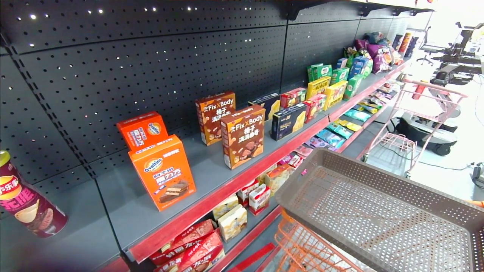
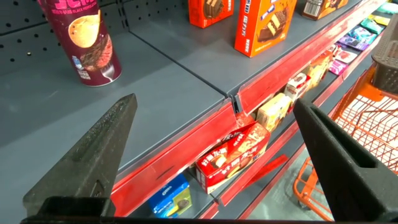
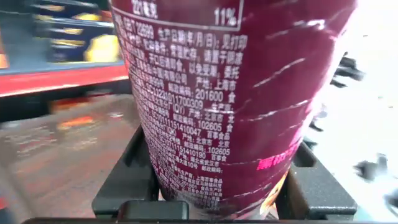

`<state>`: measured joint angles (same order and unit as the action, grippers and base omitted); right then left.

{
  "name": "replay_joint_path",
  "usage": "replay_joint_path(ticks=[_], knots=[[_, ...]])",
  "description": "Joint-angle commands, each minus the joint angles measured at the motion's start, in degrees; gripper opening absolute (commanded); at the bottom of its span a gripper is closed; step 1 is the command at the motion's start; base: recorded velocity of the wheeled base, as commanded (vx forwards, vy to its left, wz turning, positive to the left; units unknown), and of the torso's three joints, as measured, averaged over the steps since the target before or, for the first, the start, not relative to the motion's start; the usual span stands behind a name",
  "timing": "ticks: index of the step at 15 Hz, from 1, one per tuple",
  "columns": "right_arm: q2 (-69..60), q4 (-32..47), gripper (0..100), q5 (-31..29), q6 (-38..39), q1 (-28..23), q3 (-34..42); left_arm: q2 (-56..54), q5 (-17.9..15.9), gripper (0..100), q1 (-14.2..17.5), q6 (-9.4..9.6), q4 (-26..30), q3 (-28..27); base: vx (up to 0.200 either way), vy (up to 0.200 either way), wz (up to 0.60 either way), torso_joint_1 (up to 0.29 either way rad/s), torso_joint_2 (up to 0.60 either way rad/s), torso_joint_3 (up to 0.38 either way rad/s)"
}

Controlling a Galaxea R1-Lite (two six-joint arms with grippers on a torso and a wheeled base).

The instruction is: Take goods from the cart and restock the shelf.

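Grey metal shelf board with a red front lip (image 1: pixel 206 166), backed by a black perforated panel (image 1: pixel 151 56). Standing directly on it, nearest first:
- one maroon cylindrical crisp tube (image 1: pixel 26 200), upright
- two orange cardboard boxes (image 1: pixel 162 172), one behind the other
- two brown-and-orange cardboard boxes (image 1: pixel 242 136), staggered
- dark navy boxes (image 1: pixel 288 121)
- small red boxes (image 1: pixel 298 96), yellow boxes (image 1: pixel 325 90), green boxes (image 1: pixel 321 71)
- purple bags (image 1: pixel 378 54) at the far end

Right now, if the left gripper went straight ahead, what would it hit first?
Likely the shelf's red front edge, seen straight ahead of the open left gripper, though depth is unclear.
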<state>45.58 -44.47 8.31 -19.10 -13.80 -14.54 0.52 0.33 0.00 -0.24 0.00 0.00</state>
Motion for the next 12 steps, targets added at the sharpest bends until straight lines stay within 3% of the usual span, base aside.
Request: replay_joint_path(ticks=[1,3,4,8,12], knots=[[-4.98,1.23,0,0.56,-0.85,-4.57,1.36,0.0,0.02,100,0.0,-0.02,0.0,0.0,0.0,0.0,0.0,0.0,0.0,0.0],[-7.52,1.67,0,3.11,-1.38,-4.66,2.94,0.0,0.02,100,0.0,-0.02,0.0,0.0,0.0,0.0,0.0,0.0,0.0,0.0],[-9.11,4.74,0,7.77,-1.11,-9.84,3.56,0.0,0.02,100,0.0,-0.02,0.0,0.0,0.0,0.0,0.0,0.0,0.0,0.0],[-7.35,13.97,0,6.98,-1.2,-13.89,-3.74,0.0,0.02,100,0.0,-0.02,0.0,0.0,0.0,0.0,0.0,0.0,0.0,0.0],[-8.67,15.73,0,5.13,-1.55,-21.44,-3.39,0.0,0.02,100,0.0,-0.02,0.0,0.0,0.0,0.0,0.0,0.0,0.0,0.0]])
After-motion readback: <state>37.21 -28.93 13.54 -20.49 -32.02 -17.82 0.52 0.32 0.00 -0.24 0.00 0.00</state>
